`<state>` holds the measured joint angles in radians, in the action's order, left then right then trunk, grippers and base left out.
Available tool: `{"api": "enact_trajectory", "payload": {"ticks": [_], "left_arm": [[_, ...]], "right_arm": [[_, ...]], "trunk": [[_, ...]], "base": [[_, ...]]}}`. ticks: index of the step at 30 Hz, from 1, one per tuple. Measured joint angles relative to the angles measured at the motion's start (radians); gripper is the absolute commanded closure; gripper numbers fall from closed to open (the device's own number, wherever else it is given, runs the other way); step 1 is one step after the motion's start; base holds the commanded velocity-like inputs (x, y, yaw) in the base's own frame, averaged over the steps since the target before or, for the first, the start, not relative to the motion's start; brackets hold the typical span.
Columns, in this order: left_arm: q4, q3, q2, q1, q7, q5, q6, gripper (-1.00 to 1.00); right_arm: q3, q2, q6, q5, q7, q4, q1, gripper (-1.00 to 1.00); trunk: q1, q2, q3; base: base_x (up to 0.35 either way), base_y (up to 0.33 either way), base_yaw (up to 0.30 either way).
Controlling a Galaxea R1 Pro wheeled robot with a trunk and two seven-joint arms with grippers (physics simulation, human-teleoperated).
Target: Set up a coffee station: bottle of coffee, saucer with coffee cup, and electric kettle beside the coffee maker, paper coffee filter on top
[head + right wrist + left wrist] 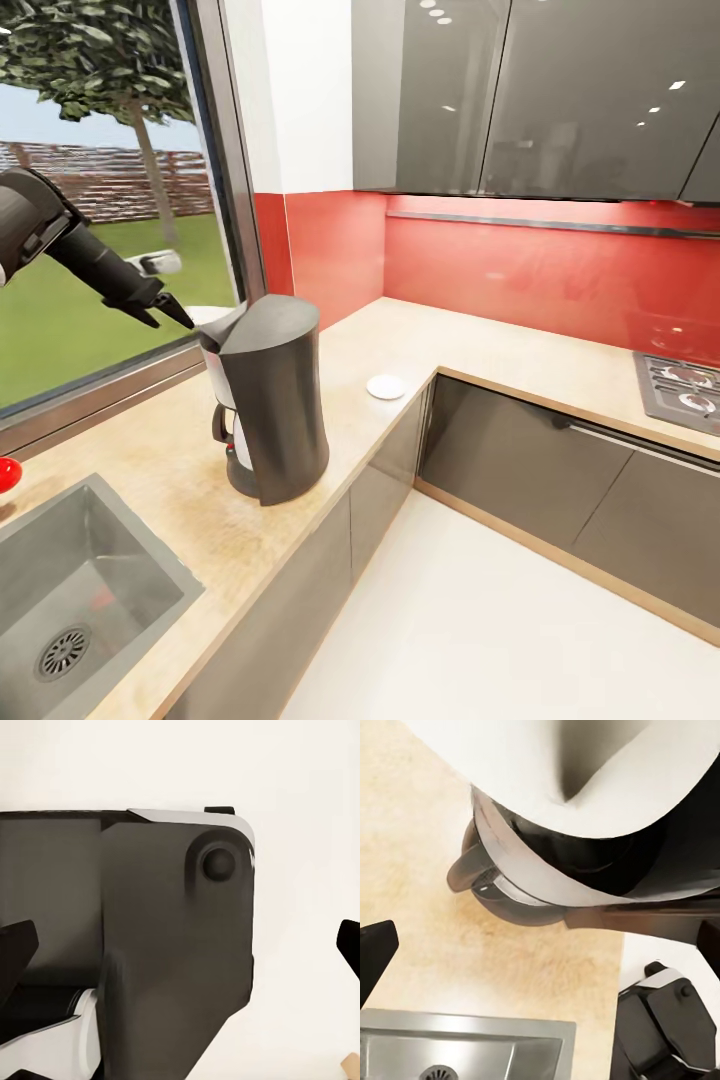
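Kitchen desk (440,350), beige: coffee maker (272,400) near front edge; saucer (386,386) by inner corner, bare; left pincer (178,312) above maker is empty, white paper coffee filter (577,772) on maker; right pincer (180,945) released; cup, kettle, bottle remain.

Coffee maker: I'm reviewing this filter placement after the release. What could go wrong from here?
1. The paper coffee filter lies on top of the coffee maker, out of the left gripper; left here, it may slide off onto the kitchen countertop or toward the sink.
2. The gripper sits close to the tall body; a sideways nudge might shift or tip it.
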<state>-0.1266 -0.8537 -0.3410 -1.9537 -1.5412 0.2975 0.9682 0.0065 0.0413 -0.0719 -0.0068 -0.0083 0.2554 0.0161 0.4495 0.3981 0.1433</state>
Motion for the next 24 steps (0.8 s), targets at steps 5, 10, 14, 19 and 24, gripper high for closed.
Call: {"api": "enact_trajectory", "payload": {"ticks": [5,10,14,19,24], "left_arm": [[0.000,0.000,-0.028,-0.007,0.003,-0.001,0.000,-1.00],[-0.008,0.027,-0.067,-0.016,0.006,-0.016,0.000,-1.00],[-0.072,0.144,-0.125,-0.013,0.029,-0.030,-0.001,-1.00],[-0.110,0.228,-0.164,-0.004,0.109,-0.034,-0.002,-1.00],[-0.115,0.242,-0.185,-0.001,0.128,-0.036,-0.003,-1.00]], "right_arm": [[-0.001,0.000,0.000,0.000,0.000,0.002,0.000,-1.00],[-0.001,0.000,0.000,0.000,0.000,0.002,0.000,-1.00],[-0.001,0.000,0.000,0.000,0.000,0.002,0.000,-1.00],[-0.001,0.000,0.000,0.000,0.000,0.002,0.000,-1.00],[-0.001,0.000,0.000,0.000,0.000,0.002,0.000,-1.00]], "trunk": [[0.000,0.000,0.000],[0.000,0.000,0.000],[0.000,0.000,0.000],[0.000,0.000,0.000],[0.000,0.000,0.000]], "base": [[0.000,0.000,0.000],[0.000,0.000,0.003],[0.000,0.000,0.122],[0.000,0.000,0.250],[0.000,0.000,0.274]]}}
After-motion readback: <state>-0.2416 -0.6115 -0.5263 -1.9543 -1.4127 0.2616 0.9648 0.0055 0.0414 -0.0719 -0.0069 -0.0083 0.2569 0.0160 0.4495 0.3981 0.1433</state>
